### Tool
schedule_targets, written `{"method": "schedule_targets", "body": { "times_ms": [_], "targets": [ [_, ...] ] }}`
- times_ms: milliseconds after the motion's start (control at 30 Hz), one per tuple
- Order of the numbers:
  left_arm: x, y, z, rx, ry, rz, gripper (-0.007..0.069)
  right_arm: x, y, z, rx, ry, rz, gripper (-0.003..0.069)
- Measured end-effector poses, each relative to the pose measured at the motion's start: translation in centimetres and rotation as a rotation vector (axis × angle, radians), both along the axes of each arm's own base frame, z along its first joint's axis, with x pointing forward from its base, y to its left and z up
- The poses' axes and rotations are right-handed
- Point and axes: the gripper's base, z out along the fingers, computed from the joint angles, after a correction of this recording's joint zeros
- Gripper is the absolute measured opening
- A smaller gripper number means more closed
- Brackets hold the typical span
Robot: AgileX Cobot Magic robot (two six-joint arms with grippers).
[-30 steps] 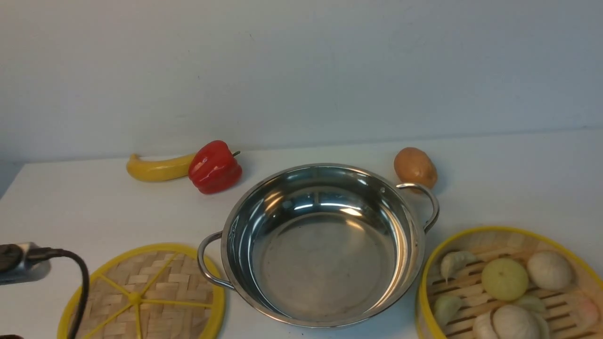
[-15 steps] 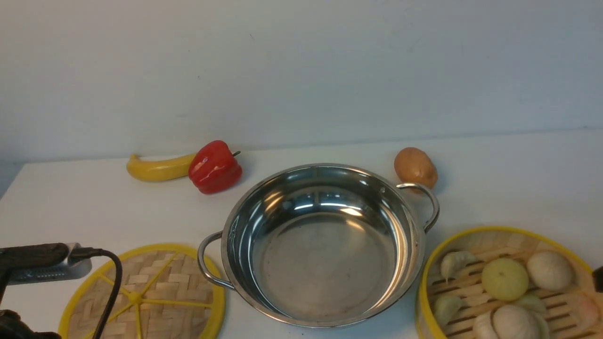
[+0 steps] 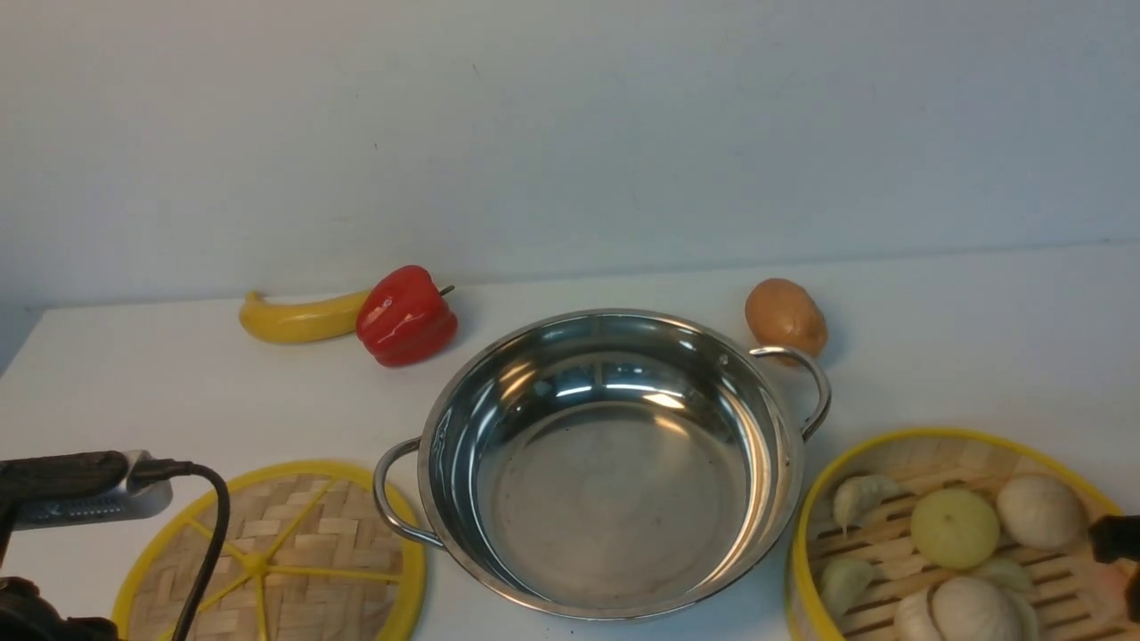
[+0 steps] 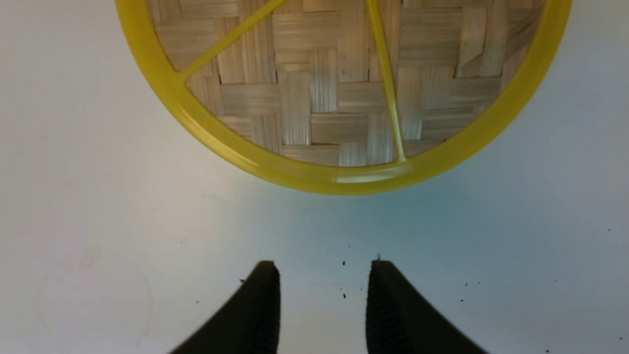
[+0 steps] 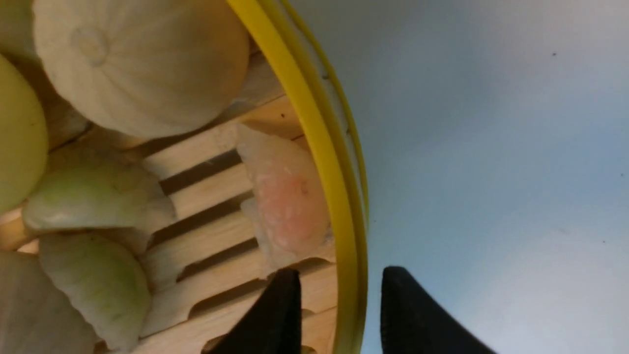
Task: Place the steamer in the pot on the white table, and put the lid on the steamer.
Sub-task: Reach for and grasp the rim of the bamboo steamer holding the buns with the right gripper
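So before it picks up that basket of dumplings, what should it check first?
1. Pot empty, ready to take the steamer: ok.
2. Right gripper open, one finger on either side of the steamer's yellow rim: ok.
3. Food clear of the inner finger: cannot tell; the pink dumpling lies very close to it.
4. Gripper low enough to catch the steamer's wall: cannot tell.
5. Lid flat on the white table, on the pot's far side from the steamer, out of its path: ok.
6. Left gripper open, empty, short of the lid's rim: ok.
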Motion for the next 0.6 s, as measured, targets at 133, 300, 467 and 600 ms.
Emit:
{"method": "schedule_targets", "body": {
  "times_ms": [133, 300, 467, 600],
  "targets": [
    [0.0, 0.0, 0.0, 0.0, -0.001, 0.0, 0.0241, 0.0, 0.0, -0.1, -0.002, 0.006, 0.001, 0.0232],
    [0.0, 0.0, 0.0, 0.001, -0.004, 0.0, 0.0241, 0.1, 0.0, -0.3, -0.005, 0.011, 0.004, 0.0213],
    [0.1, 0.0, 0.0, 0.003, -0.015, 0.0, 0.0241, 0.3, -0.2, -1.1, -0.015, 0.039, 0.014, 0.0209],
    [0.1, 0.0, 0.0, 0.004, -0.016, 0.0, 0.0241, 0.6, -0.2, -1.6, -0.02, 0.037, 0.015, 0.0209]
  ]
}}
